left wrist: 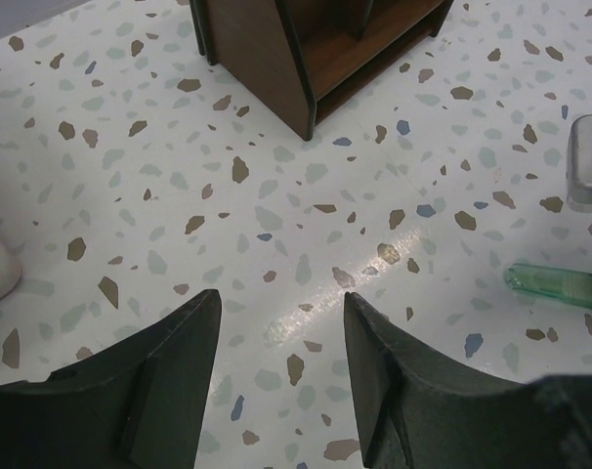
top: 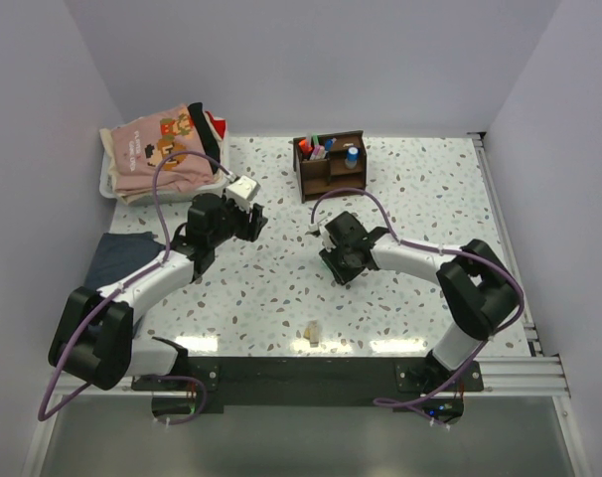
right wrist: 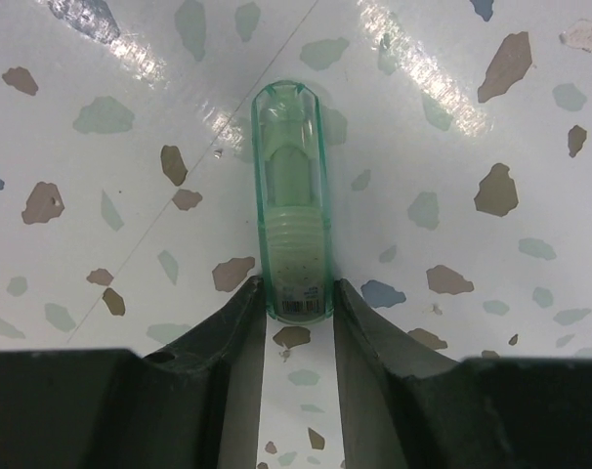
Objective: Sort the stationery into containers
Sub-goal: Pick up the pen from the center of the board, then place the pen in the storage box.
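the mint green marker (right wrist: 291, 195) lies flat on the speckled bench (top: 430, 199), roughly in the middle, near of the dark brown wooden organizer (top: 331, 164). its clear cap points away from the right end effector (right wrist: 296, 293).

the hold is the weak point. only the marker's butt end sits between the fingertips, and nearly the whole barrel juts out beyond them. the body looks round and slick, so on the lift it could swivel down about the tips or squirt out forward and roll off across the bench. a drooping marker would likely catch the organizer's front wall instead of dropping into a compartment. that organizer already holds several pens, a blue-capped pen (top: 352, 154) among them, so a crooked entry may jam against them. the left arm is also close by and could be brushed on the way across.

the right end effector is narrowed onto the marker, with both fingertips touching its sides at the butt end and nothing else between them. the left end effector (left wrist: 281, 298) hovers just left of this spot with its jaws well apart, bare bench between them, holding nothing. a small beige item (top: 310, 335) sits at the near edge, apart from both.
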Tool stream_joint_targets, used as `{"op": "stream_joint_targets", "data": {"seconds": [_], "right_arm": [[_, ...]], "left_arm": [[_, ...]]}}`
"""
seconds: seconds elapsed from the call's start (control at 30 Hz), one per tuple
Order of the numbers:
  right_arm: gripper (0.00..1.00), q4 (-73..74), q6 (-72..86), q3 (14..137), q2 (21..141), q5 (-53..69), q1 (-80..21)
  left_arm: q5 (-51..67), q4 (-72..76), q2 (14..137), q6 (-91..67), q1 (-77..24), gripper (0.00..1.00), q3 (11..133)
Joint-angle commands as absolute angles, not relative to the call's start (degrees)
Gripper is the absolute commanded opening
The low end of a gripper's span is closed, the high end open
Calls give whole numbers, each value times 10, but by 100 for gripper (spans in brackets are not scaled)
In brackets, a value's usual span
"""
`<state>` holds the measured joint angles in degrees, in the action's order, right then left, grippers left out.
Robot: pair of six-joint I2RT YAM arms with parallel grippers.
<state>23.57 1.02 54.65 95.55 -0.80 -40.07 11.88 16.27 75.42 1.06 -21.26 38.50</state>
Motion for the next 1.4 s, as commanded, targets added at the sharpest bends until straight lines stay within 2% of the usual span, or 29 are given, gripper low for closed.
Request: {"op": "stream_joint_targets", "data": {"seconds": [0.0, 0.03, 0.2, 0.33, 0.53, 0.9, 1.37], "right_arm": [[6, 241, 14, 549, 915, 6, -400], [0, 253, 15, 553, 887, 4, -401], [0, 308, -22, 605, 831, -24, -394], [0, 300, -36, 640, 840, -33, -338], [0, 247, -42, 687, 905, -28, -256], [0, 220, -27, 833, 1041, -31, -199], [0, 224, -34, 936, 1147, -38, -186]], "left_arm": [[143, 176, 761, 4, -194, 58, 401], [150, 169, 762, 4, -181, 58, 408], [165, 133, 775, -3, -151, 58, 453], [156, 109, 796, 33, -150, 58, 491], [151, 81, 819, 43, -150, 57, 546], [128, 78, 820, 55, -150, 57, 555], [122, 77, 825, 55, -150, 57, 553]]}}
